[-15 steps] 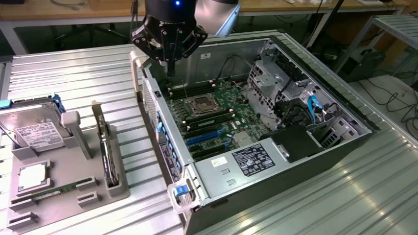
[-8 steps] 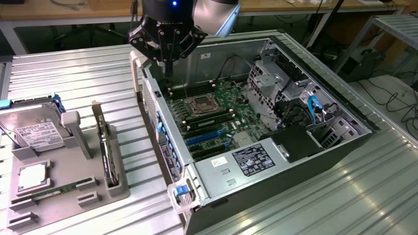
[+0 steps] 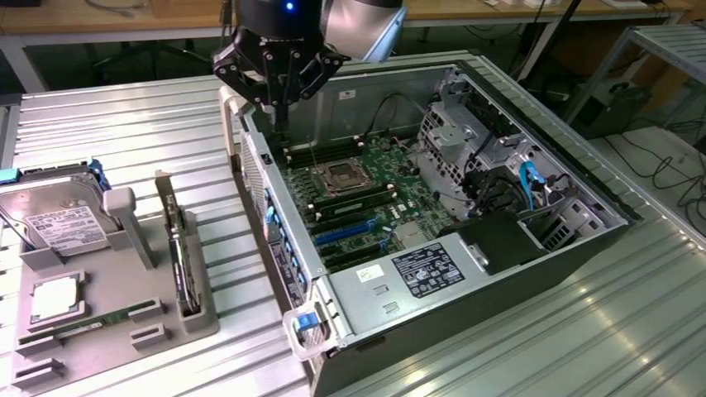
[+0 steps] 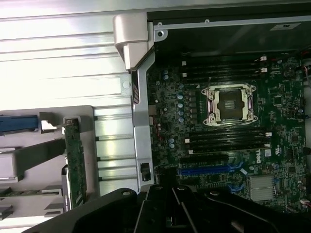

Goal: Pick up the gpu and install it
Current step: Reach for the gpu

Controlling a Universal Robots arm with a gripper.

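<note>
The gpu (image 3: pixel 180 256) is a thin green card standing on edge in a slot of the grey holder (image 3: pixel 121 331) at the exterior view's left; the wrist view sees its green edge (image 4: pixel 75 160). My gripper (image 3: pixel 280 122) hangs shut and empty over the far corner of the open computer case (image 3: pixel 276 248), well apart from the card. Its dark body (image 4: pixel 167 206) shows in the wrist view. Inside the case lies the green motherboard (image 3: pixel 381 186) with a bare processor socket (image 3: pixel 342 178) and blue expansion slots (image 3: pixel 347 236), both seen in the wrist view too, socket (image 4: pixel 228 104) and blue slot (image 4: pixel 209 170).
The holder also carries a silver hard drive with a white label (image 3: pixel 61 219), a small square processor chip and a narrow green memory stick (image 3: pixel 99 320). A power supply (image 3: pixel 414 273) and drive cages (image 3: pixel 474 132) fill the case's near and right parts. Ribbed metal table (image 3: pixel 132 132) surrounds everything.
</note>
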